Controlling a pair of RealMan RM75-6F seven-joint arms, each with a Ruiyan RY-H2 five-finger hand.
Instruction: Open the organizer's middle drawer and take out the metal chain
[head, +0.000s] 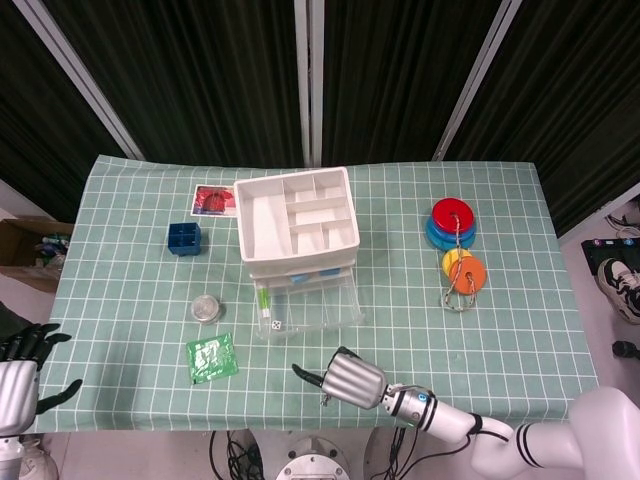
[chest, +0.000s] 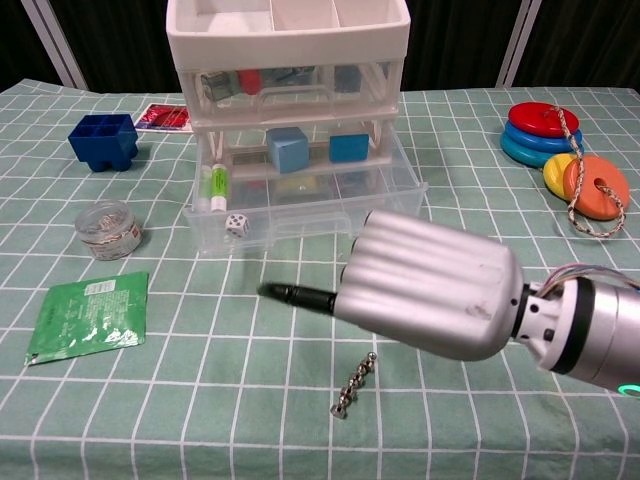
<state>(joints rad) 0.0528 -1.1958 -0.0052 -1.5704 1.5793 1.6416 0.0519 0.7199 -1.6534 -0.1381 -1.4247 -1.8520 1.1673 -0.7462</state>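
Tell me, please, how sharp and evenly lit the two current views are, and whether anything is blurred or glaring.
Head view: even light, sharp, black curtains behind, soft shadow beside the organizer. Chest view: some motion blur on the metal chain and right hand, which looms large near the lens; mild sheen on the clear drawer.

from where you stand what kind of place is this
Probably a robot lab or test booth: a table in a green checked cloth with black curtains behind, small props like a drawer organizer and stacking rings, and cables under the table.
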